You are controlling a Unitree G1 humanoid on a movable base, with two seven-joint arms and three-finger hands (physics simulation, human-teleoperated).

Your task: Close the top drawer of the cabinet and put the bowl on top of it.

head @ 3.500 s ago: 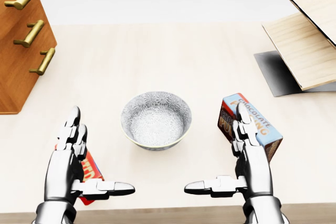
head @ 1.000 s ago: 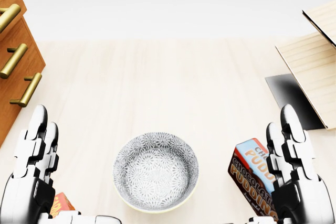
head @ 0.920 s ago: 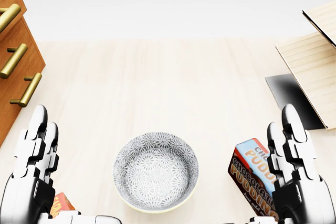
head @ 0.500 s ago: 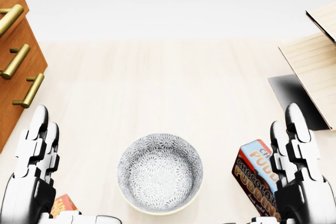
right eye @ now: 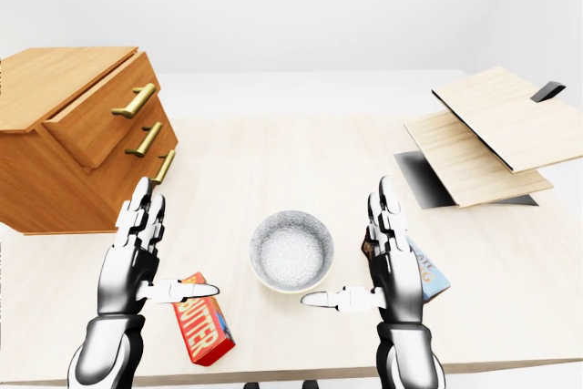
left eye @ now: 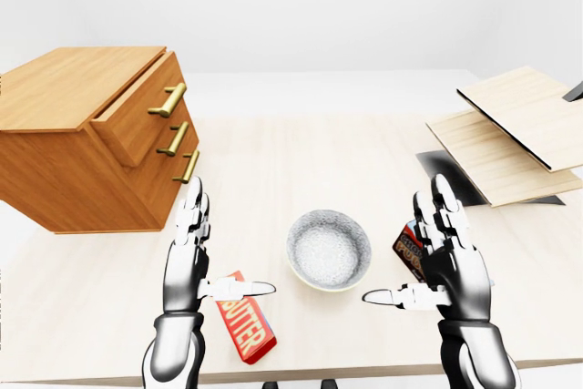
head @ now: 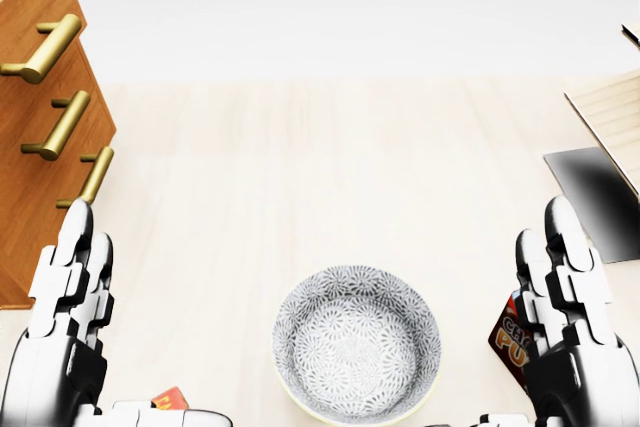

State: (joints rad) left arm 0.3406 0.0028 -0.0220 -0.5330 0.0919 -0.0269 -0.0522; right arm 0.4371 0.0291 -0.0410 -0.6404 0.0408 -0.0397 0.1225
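Evidently the drawer step comes first: the top drawer (left eye: 137, 114) of the cabinet (left eye: 64, 161), up and left of the bowl (left eye: 329, 249), juts out a little. The left hand (left eye: 187, 266) hovers left of the bowl and the right hand (left eye: 451, 266) right of it, both spread wide and holding nothing. Next, the left hand likely must reach the drawer face and push it flush. On the bench (left eye: 301, 161), a butter box (left eye: 248, 328) lies lower left of the bowl and a pudding box (left eye: 407, 250) just right; neither lies between bowl and cabinet.
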